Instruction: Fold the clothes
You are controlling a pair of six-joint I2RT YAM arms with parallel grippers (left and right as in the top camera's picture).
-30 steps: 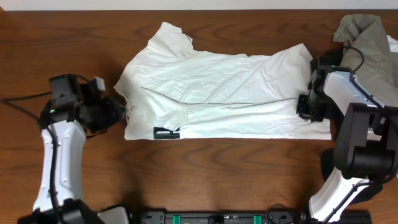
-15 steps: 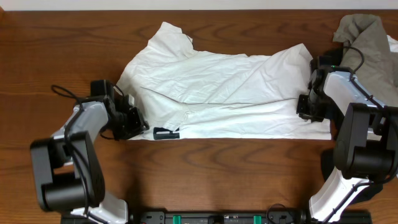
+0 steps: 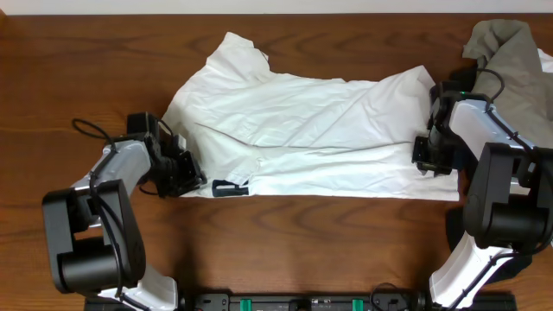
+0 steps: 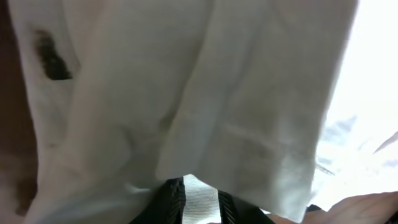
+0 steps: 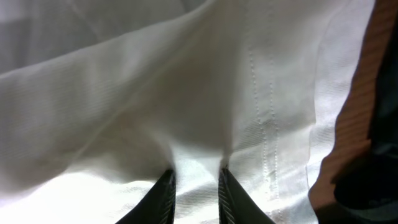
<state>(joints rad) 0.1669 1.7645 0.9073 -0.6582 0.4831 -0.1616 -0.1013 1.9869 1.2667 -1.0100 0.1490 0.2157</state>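
I see the white T-shirt (image 3: pixel 302 130) lying crumpled across the counter (image 3: pixel 302 250). My left jaws are part open at its near left corner, and my right jaws are part open at its right hem.

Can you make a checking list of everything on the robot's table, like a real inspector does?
Surface: brown wooden table.
Job's things: white T-shirt, spread out and wrinkled; a black print patch shows at its near edge.
Clutter: grey-olive garment bunched at the far right corner.
Grippers: left gripper is part open at the T-shirt's left end; right gripper is part open at its right end.
Cables: black cable loops beside the left arm; another cable runs over the right arm.
Surroundings: black rail along the near edge.
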